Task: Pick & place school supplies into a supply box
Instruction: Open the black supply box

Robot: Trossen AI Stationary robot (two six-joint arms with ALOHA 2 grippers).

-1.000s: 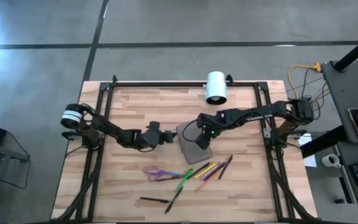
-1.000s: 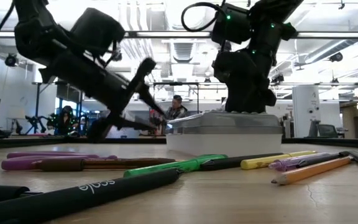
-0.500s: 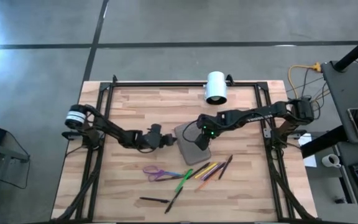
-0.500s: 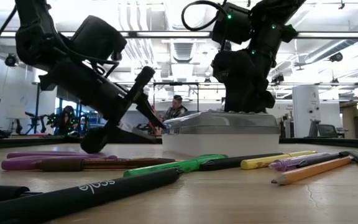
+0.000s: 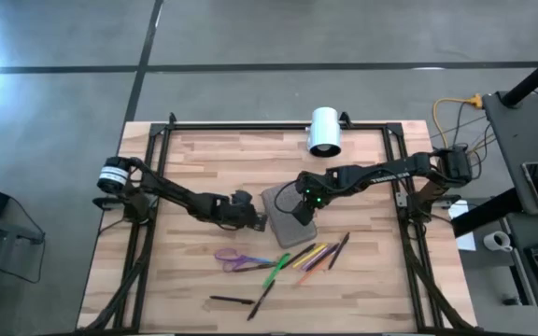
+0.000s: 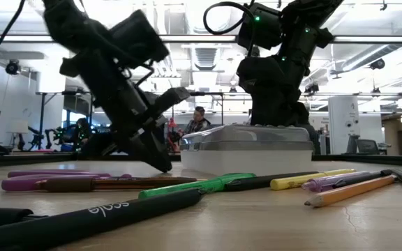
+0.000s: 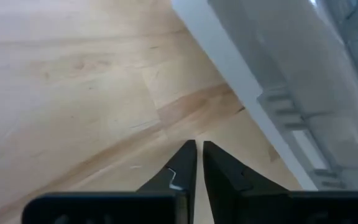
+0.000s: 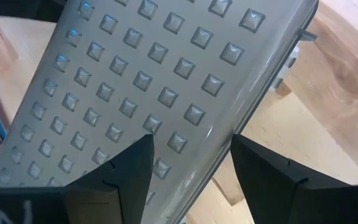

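The supply box [image 5: 276, 203], grey with a dotted lid [image 8: 154, 74], lies flat mid-table. My right gripper [image 5: 299, 207] stands open over it, pointing steeply down, one finger [image 8: 126, 168] over the lid and the other [image 8: 260, 168] past its long edge. My left gripper [image 5: 255, 221] is shut, slanting down, its tips [image 7: 199, 148] low over the bare wood just left of the box's side [image 7: 247, 93]. The school supplies lie nearer the front: purple scissors [image 5: 236, 259], a green pen [image 5: 276, 271], yellow and orange pencils [image 5: 311, 254] and a black pen [image 5: 232, 301]. My right gripper comes at the box's lid [image 6: 257, 132] from above with its fingers spread. In the low view it reaches down to the lid's top, but I cannot tell whether it touches. My left gripper [image 6: 162, 164] has its shut tips down by the tabletop; whether they touch the wood cannot be told.
A white cylinder [image 5: 324, 131] lies at the table's far edge. Black frame rails [image 5: 157, 187] run along the left, right and far sides. Bare wood [image 5: 204, 159] spreads between the box and the far rail. A person [image 6: 199, 122] sits in the room behind.
My left gripper has shut. It has tipped steeply downward and sunk toward the tabletop, shifting a little toward the box and the near edge. The box and my right gripper have shifted slightly left.
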